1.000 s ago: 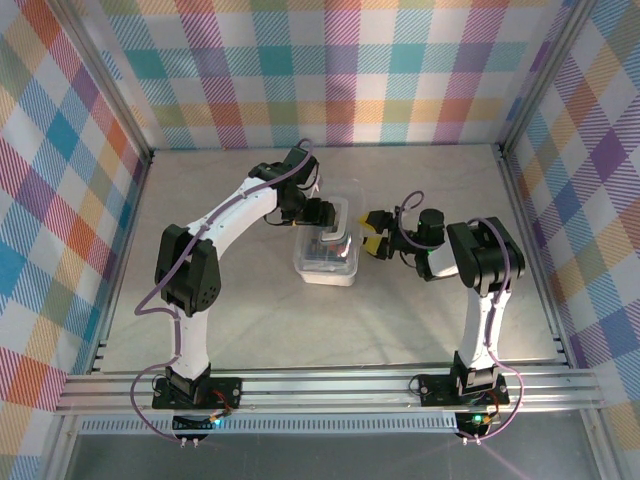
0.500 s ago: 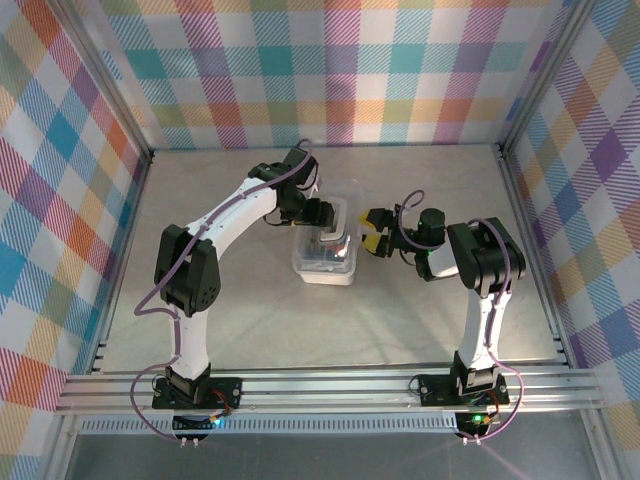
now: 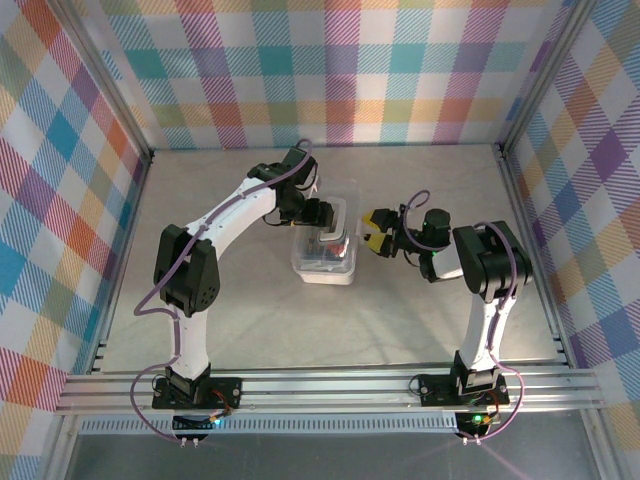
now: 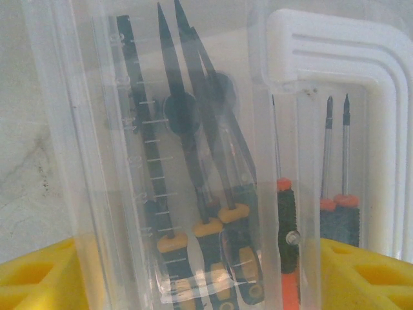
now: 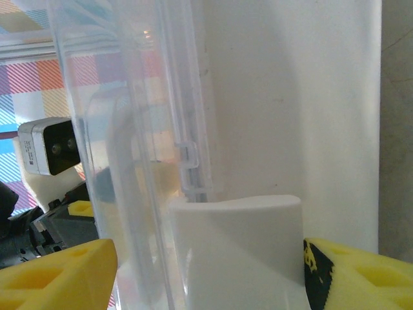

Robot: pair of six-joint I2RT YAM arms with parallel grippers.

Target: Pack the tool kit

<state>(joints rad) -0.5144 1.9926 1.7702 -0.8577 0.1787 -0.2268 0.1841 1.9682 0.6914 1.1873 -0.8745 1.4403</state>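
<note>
**Two arms close in on tool kit at mid-worktop**

Seen from above, the clear plastic box sits near the middle of the pale worktop. The left gripper hangs over its far end and the right gripper is just beside its right edge.

The overhead view gives the layout, and the left wrist camera makes out the contents. Through the clear plastic, three slim screwdrivers with black-orange handles lie side by side, tips pointing away. To their left are black pointed tools with yellow-banded grips. A white carrying handle frames the screwdrivers. The left gripper's yellow fingers sit at the bottom corners of that view, spread wide.

The right wrist camera looks along the box's side. A white rounded edge and a clear wall stand between that gripper's yellow fingers. One finger meets the white edge, but I cannot tell whether the pair is clamping it. The left arm's camera housing shows beyond the plastic.
</note>
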